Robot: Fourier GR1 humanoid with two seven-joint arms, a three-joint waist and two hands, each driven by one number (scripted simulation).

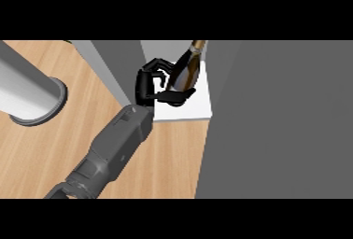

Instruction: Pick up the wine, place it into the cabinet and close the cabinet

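The wine bottle (185,70) is dark with a golden-brown neck and leans toward the upper right. It stands over the white floor (189,112) of the open cabinet. My left hand (146,86) is shut on the bottle from its left side, with fingers curled over the far side and the thumb across the near side. The grey forearm (117,140) runs up from the lower left. The bottle's base is hidden behind the thumb. My right hand does not show.
A large grey cabinet panel (276,121) fills the right side. A grey cabinet wall (110,65) stands just left of the hand. A pale grey cylinder (27,93) stands on the wooden counter (172,158) at the left.
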